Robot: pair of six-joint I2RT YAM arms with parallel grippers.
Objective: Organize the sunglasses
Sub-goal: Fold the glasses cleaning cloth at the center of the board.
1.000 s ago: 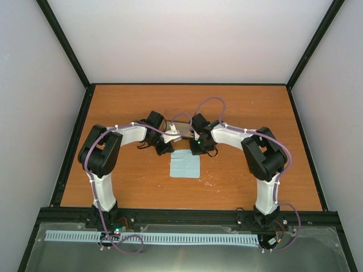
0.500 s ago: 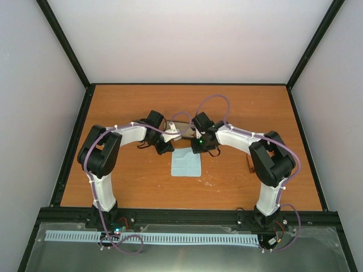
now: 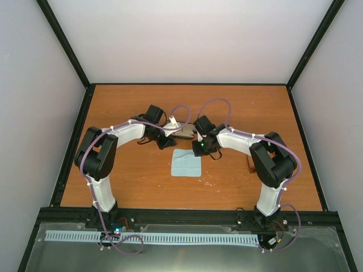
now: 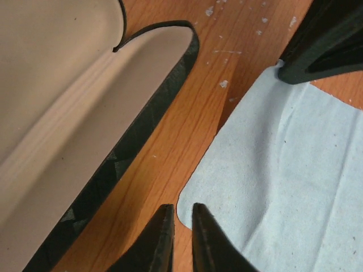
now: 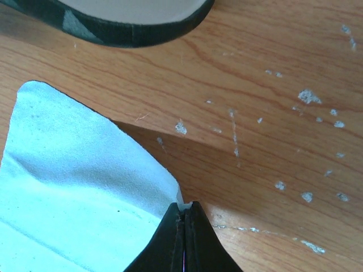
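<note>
The pale blue cloth [image 3: 186, 163] lies flat on the table in front of the open black case [image 3: 182, 131]. My right gripper [image 3: 199, 151] is shut on the cloth's far right corner [image 5: 180, 199] and holds it slightly raised above the wood. My left gripper [image 4: 181, 207] hovers at the cloth's far left corner [image 4: 187, 198], its jaws a narrow gap apart with nothing between them. The case's beige lining [image 4: 57, 113] lies just beyond it. A small brown thing [image 3: 250, 164], possibly the sunglasses, shows beside my right elbow, mostly hidden.
The case's dark rim [image 5: 130, 28] lies just beyond the cloth [image 5: 74, 170] in the right wrist view. My right gripper's black body [image 4: 326, 39] rests at the cloth's corner in the left wrist view. Black frame rails [image 3: 74, 141] border the table.
My left gripper has risen near the cloth's far left corner. My right arm has shifted outward, its gripper staying at the cloth's far right corner.
</note>
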